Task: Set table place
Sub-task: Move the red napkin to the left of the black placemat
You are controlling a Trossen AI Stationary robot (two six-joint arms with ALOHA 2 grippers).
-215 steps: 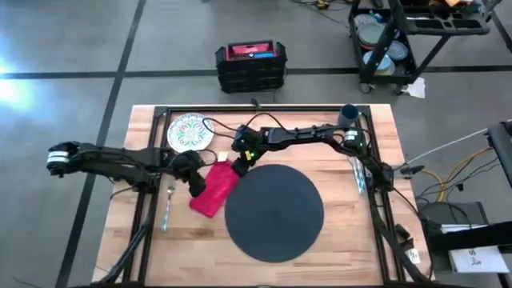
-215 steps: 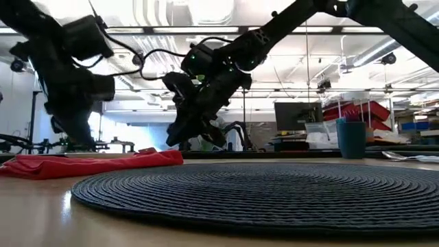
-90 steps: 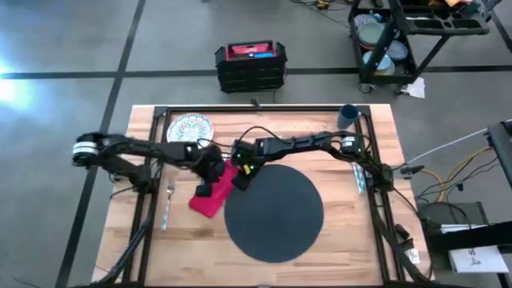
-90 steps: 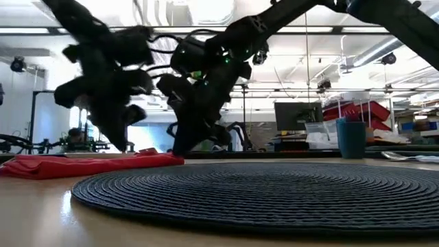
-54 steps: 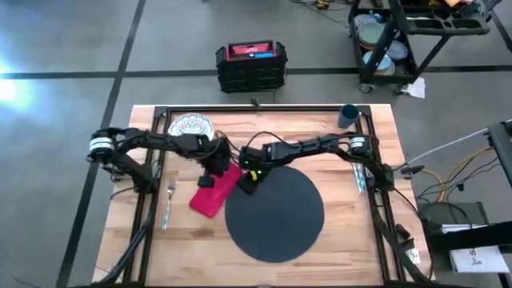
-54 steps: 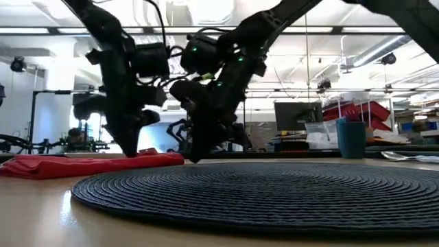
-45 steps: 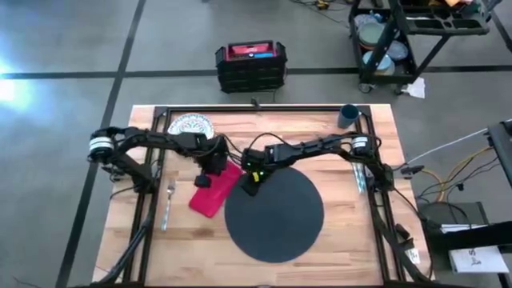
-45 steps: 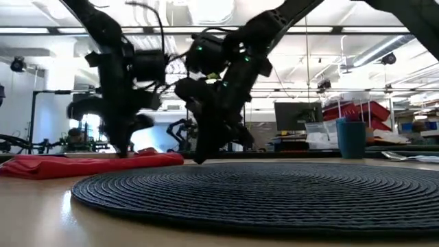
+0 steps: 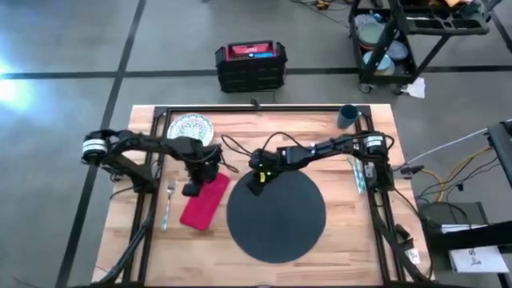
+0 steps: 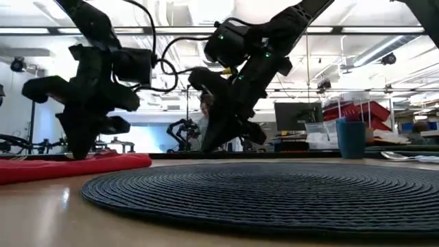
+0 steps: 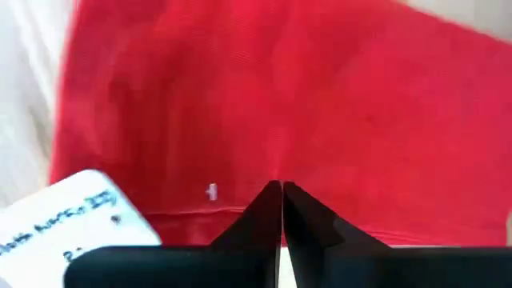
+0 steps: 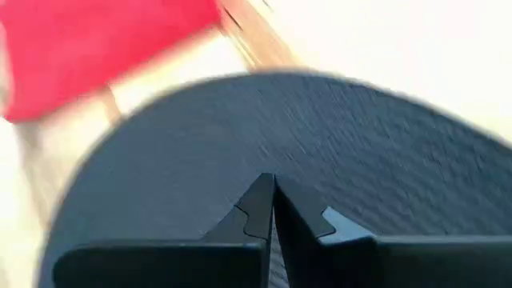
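I am pressing my left gripper [image 9: 192, 189], fingers squeezed together, on the napkin [image 9: 203, 202] to keep it beside the mat [image 9: 277, 213]. My right gripper [image 9: 255, 187], also squeezed together, is just above the mat, inside its edge.

No text, brand or number can be made out with certainty. A white paper label [image 11: 76, 220] at the lower left of the left wrist view carries dark print, too blurred to read. Another white sheet [image 9: 477, 258] at the lower right of the high view is equally illegible.

One mat [image 9: 276, 214], one napkin [image 9: 203, 203], one plate [image 9: 187, 126], one cup [image 9: 348, 116], one fork [image 9: 169, 202].
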